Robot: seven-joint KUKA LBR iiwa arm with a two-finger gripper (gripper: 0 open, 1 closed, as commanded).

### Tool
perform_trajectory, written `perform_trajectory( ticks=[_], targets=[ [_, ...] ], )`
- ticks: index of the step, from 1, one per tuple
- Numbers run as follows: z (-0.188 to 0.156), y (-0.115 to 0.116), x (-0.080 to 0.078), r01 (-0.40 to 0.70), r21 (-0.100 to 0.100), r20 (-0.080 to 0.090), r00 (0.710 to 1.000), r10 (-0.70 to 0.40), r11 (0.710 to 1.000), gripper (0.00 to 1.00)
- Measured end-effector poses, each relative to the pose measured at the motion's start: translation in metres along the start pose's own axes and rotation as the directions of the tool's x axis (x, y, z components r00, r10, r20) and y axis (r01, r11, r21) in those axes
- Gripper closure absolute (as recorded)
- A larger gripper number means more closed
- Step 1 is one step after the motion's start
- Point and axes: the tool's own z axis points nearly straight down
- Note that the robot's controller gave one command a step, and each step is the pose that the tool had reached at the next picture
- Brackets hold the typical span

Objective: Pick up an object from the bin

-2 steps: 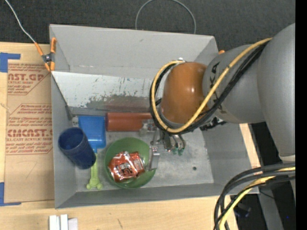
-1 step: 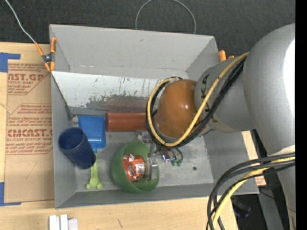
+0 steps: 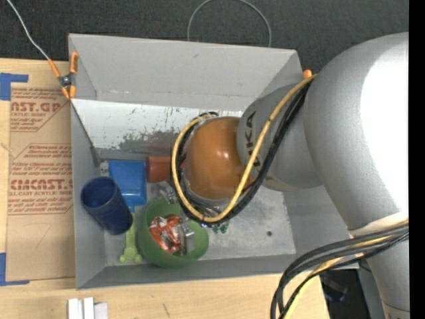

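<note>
At the left of the grey bin [image 3: 199, 78] a blue cup [image 3: 105, 205] lies tipped beside a blue block [image 3: 128, 178], with a small green toy [image 3: 130, 250] below them. Next comes a green bowl [image 3: 147, 234] holding a red and silver wrapper [image 3: 166, 232], and above it a brown block [image 3: 158, 168]. The arm's orange cover [image 3: 212, 155] hangs over the bin's middle, and the gripper [image 3: 188, 226] beneath it sits low at the bowl's right edge. I cannot tell whether it is open or closed, or has hold of anything. By my judgement nothing is lifted yet, so the pick remains to be done.
</note>
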Motion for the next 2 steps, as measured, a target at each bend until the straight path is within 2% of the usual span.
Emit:
perform_trajectory(
  ticks=[1,2],
  targets=[
    [0.0005,0.0168,0.0079,-0.058,0.0,-0.016,0.998,0.058,0.998,1.0],
    [0.0005,0.0168,0.0079,-0.058,0.0,-0.016,0.998,0.058,0.998,1.0]
  ],
)
